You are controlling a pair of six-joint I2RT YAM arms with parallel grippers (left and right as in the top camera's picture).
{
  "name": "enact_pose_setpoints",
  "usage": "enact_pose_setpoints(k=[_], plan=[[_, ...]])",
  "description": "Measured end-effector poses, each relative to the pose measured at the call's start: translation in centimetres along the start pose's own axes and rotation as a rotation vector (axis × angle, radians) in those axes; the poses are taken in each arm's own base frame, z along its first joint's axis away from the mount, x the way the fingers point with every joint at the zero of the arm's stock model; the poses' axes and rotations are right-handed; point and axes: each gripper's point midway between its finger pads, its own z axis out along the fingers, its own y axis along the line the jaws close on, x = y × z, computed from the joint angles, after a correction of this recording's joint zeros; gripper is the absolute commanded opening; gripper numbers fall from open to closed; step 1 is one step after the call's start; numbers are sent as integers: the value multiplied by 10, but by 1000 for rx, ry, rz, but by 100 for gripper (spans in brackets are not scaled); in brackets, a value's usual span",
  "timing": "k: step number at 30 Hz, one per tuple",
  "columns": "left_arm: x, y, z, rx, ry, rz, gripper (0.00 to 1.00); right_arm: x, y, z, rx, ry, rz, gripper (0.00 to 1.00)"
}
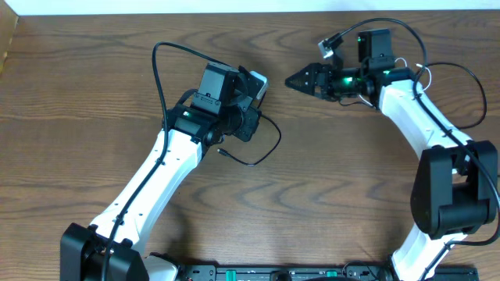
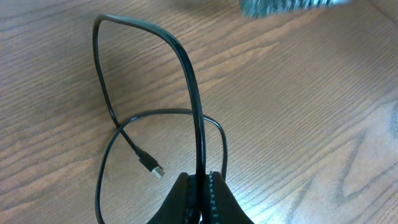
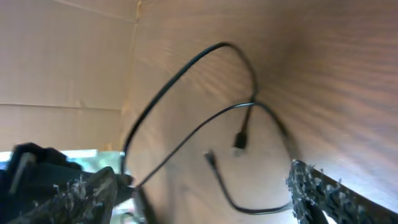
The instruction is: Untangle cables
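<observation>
The wooden table (image 1: 78,94) fills the overhead view. A strip of cardboard (image 1: 6,39) shows at its far left edge. The left arm (image 1: 156,176) reaches from the near left corner toward the middle. The right arm (image 1: 426,117) bends in from the near right and points left across the far half.

The left gripper (image 1: 251,119) sits near the table's centre. Its wrist view shows the left gripper (image 2: 202,186) with its fingers pressed together on the black cable (image 2: 198,106). From the pinch the cable rises away from the fingers in a tall arch, then drops back to the wood. A second, flatter loop lies on the table around the base of that arch.

Seen from overhead, the black cable (image 1: 275,145) curves out on the gripper's right and swings back toward the near left. It ends in a small plug (image 1: 222,152) lying free on the wood just beside the left arm. The cable's other plug (image 2: 155,169) lies left of the fingertips in the left wrist view.

The right gripper (image 1: 293,80) is to the far right of the left one, apart from it and off the cable. Its own camera shows the right gripper (image 3: 199,186) with jaws spread wide and nothing between them. The black cable (image 3: 186,74) loops on the table ahead. That picture is blurred; what look like two plug ends lie inside the loop, though I cannot be sure.
</observation>
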Motion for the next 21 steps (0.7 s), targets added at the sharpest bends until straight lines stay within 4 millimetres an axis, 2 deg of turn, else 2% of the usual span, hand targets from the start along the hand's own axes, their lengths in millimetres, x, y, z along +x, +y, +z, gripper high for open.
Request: enact_pose_setpoints(k=[3, 6, 11, 13, 20, 21], plan=[[0, 0, 0, 0, 0, 0, 8, 6, 8, 11, -5, 22, 82, 73], [0, -2, 0, 13, -1, 0, 8, 8, 17, 23, -1, 21, 127, 71], [0, -10, 0, 60, -4, 2, 7, 10, 35, 42, -21, 20, 119, 70], [2, -12, 0, 71, 6, -1, 7, 15, 42, 51, -22, 29, 113, 66], [6, -15, -1, 85, 23, -7, 8, 26, 49, 68, 12, 40, 114, 25], [6, -15, -1, 85, 23, -7, 7, 27, 48, 70, 24, 36, 115, 14]])
